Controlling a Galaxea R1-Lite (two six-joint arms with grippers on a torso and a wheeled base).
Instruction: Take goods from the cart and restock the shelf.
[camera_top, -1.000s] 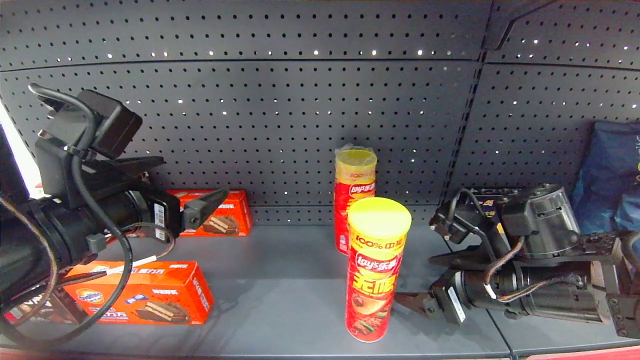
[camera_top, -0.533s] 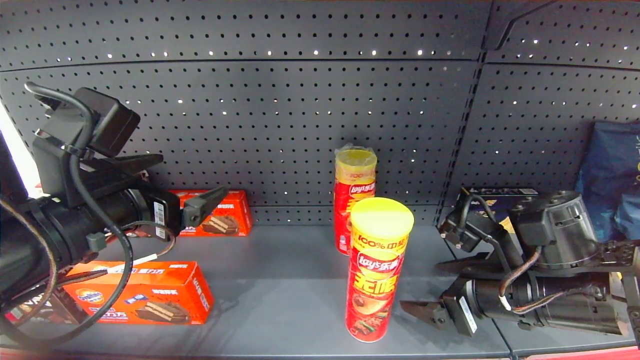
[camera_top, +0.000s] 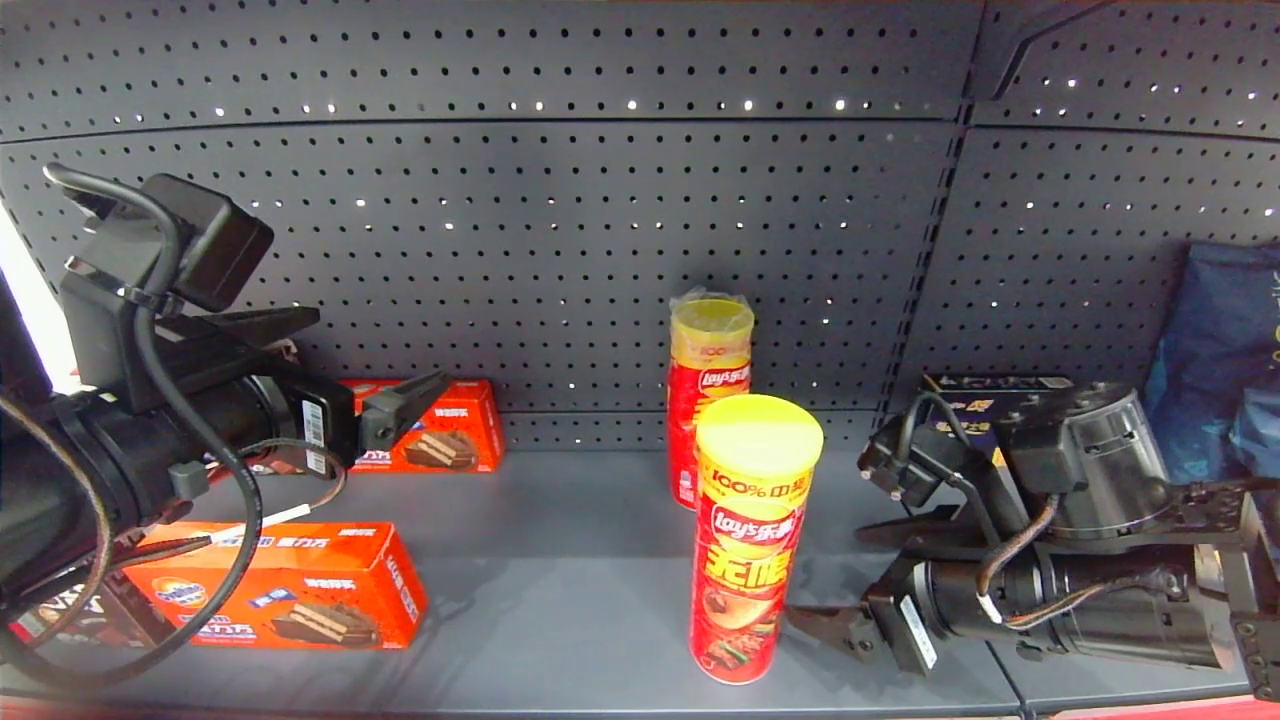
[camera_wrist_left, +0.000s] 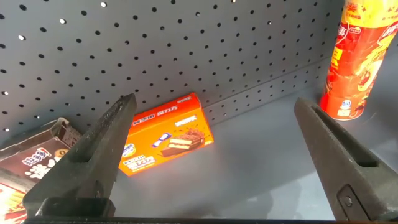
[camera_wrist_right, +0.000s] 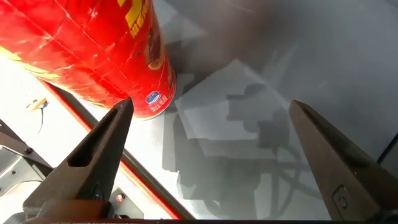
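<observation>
1. Here the front chip can (camera_top: 755, 540) stands upright near the front edge of the shelf (camera_top: 560, 560). It is just beside the right gripper (camera_top: 832, 575), which lies low to the can's right.
2. The right gripper's fingers are spread wide and hold nothing. The nearer fingertip is close to the can's base, though I cannot tell whether it touches.
3. In the right wrist view the front chip can (camera_wrist_right: 99, 50) sits off to one side of the right gripper (camera_wrist_right: 211, 104), not between its fingers.
4. A rear chip can (camera_top: 708, 395) stands upright behind the front one, close to the pegboard wall (camera_top: 560, 250).
5. The left gripper (camera_top: 380, 348) hangs above the shelf's left part, fingers apart and empty, in front of the rear orange box (camera_top: 440, 430).
6. A front orange box (camera_top: 285, 590) lies flat below the left arm.
7. A blue bag (camera_top: 1215, 350) and a dark box (camera_top: 1000, 385) sit behind the right arm.
</observation>
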